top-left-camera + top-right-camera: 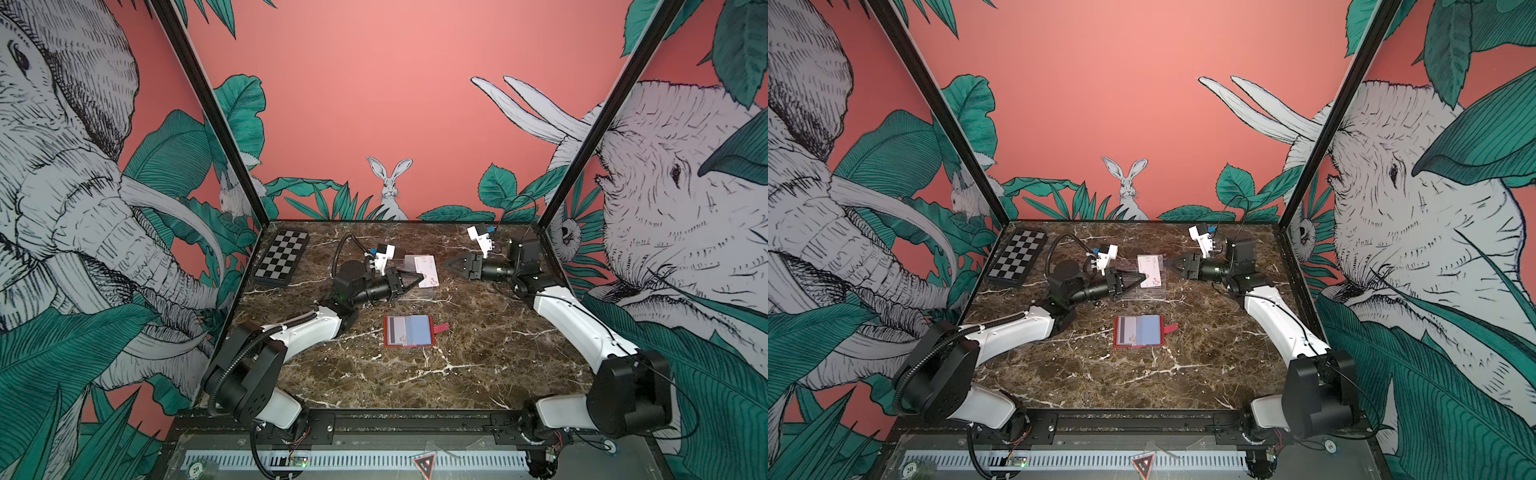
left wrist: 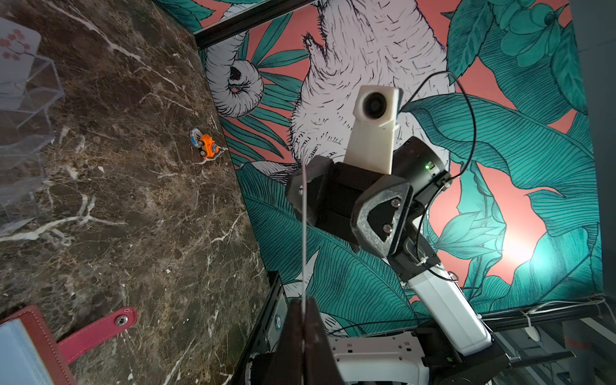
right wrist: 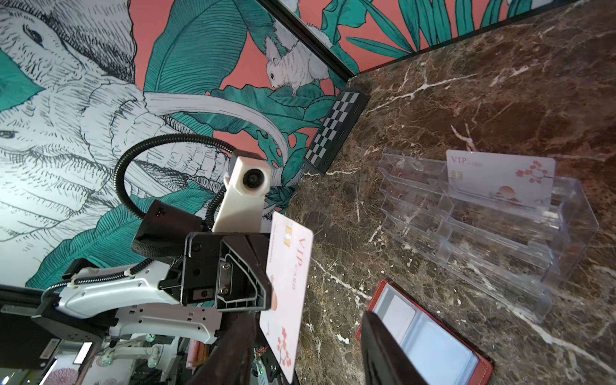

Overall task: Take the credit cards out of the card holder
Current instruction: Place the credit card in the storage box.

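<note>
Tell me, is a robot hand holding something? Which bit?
The left gripper pinches a thin whitish rectangular card with pink marks by one edge. The open right gripper holds nothing.

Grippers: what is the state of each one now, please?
Left gripper: shut on a credit card.
Right gripper: open, jaws apart, holding nothing.

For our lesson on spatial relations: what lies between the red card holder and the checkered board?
In both top views the left arm's black wrist section crosses above the marble table between card holder and checkered board; nothing else.
</note>
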